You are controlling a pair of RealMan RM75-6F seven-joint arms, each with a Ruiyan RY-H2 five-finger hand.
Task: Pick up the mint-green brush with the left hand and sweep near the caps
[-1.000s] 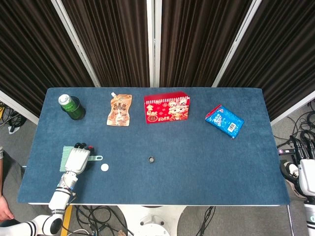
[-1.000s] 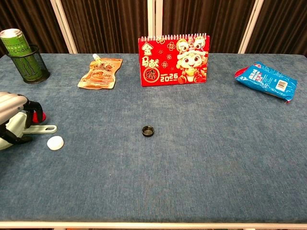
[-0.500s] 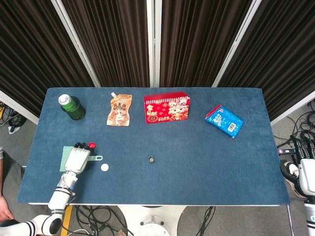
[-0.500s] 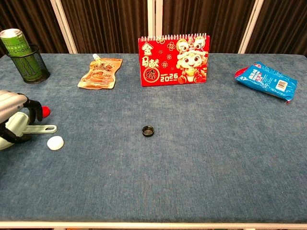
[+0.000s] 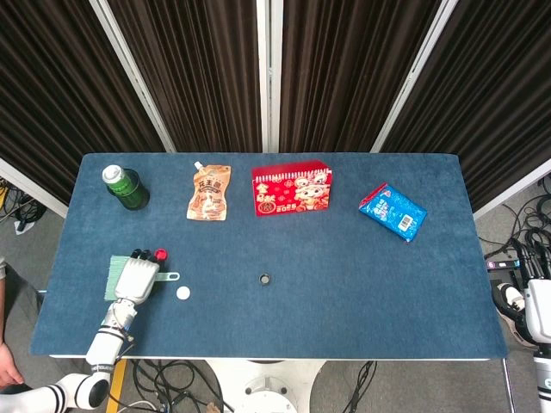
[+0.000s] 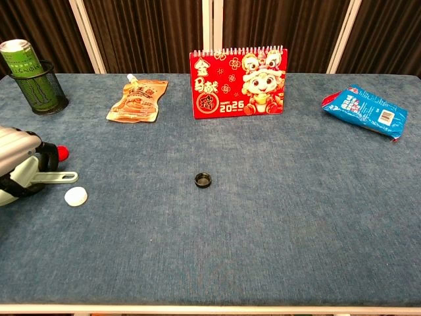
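The mint-green brush (image 5: 112, 275) lies at the table's left edge, its thin handle (image 6: 56, 177) pointing right. My left hand (image 5: 136, 277) sits on top of it, dark fingers (image 6: 41, 155) curled over the brush body in a grip. A red cap (image 5: 160, 255) lies just beyond the fingertips, a white cap (image 6: 76, 195) just right of the handle, and a black cap (image 5: 264, 279) near the table's middle. My right hand (image 5: 539, 310) hangs off the table's right side, partly cut by the frame; its fingers are unclear.
A green can in a black mesh cup (image 5: 126, 188) stands at the back left. An orange pouch (image 5: 210, 193), a red 2026 desk calendar (image 5: 291, 189) and a blue packet (image 5: 393, 211) line the far side. The table is covered in blue cloth (image 5: 362, 284).
The left hand's fingers have settled closer on the brush, and the red cap, half hidden behind them before, now shows fully beside the fingertips. The right hand has stayed put.
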